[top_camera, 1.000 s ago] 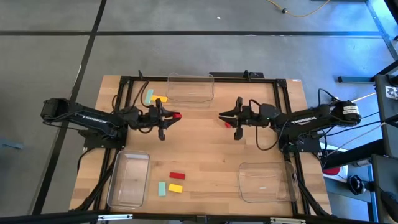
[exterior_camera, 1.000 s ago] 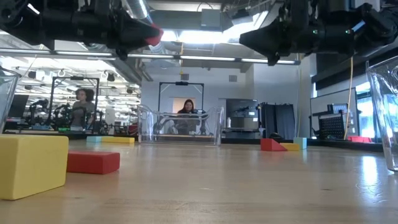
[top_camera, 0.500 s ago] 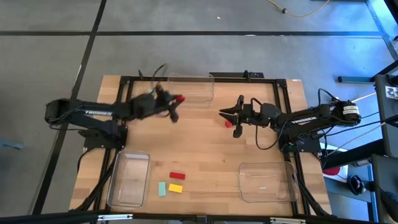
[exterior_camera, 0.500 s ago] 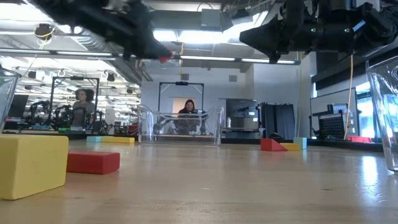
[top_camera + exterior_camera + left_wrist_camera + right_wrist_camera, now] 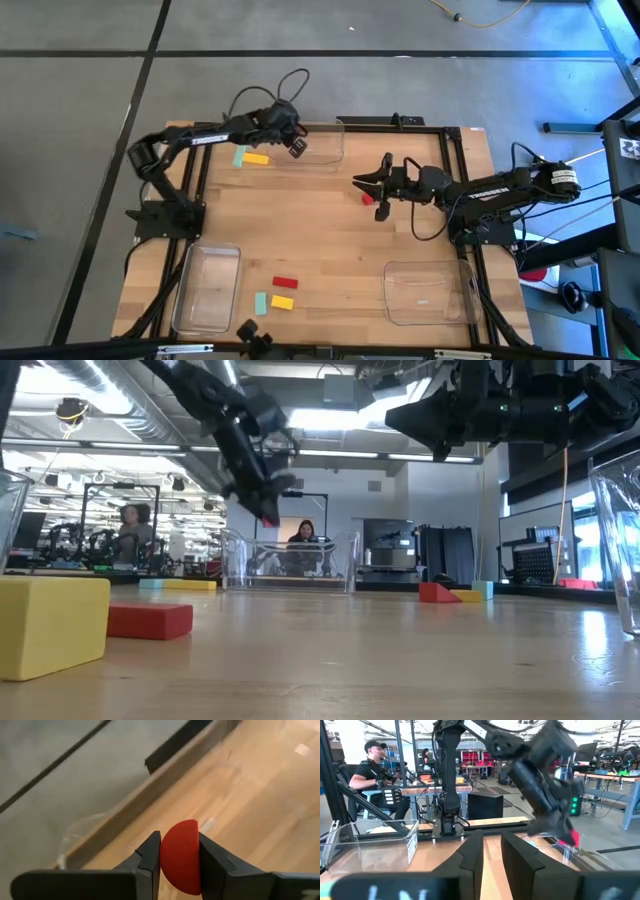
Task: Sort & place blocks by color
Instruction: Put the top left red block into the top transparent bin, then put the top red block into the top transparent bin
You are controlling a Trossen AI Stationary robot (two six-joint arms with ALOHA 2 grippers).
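My left gripper (image 5: 297, 148) hangs over the clear far tray (image 5: 322, 152), shut on a small red block (image 5: 180, 856); the low view shows that block (image 5: 268, 517) high above the table. My right gripper (image 5: 368, 186) hovers open over mid-table, beside another red block (image 5: 367, 198) lying flat. A teal block (image 5: 239, 155) and a yellow block (image 5: 256, 158) lie left of the far tray. A red bar (image 5: 286, 283), a teal piece (image 5: 260, 303) and a yellow piece (image 5: 283, 302) lie near the near edge. My left gripper pinches the red block between its two fingers, one on its flat side, the other on its rounded side. The fingers slant down from the table's left. The block is lifted clear over the far tray's inside.
Clear trays stand at the near left (image 5: 207, 290) and near right (image 5: 425, 293). A black frame (image 5: 200, 150) borders the table. Bare wood lies between the arms. People sit in the room beyond the table (image 5: 303, 532).
My left gripper has swung from mid-table toward the far edge and tipped downward, carrying the red block with it; it now hangs over the far tray.
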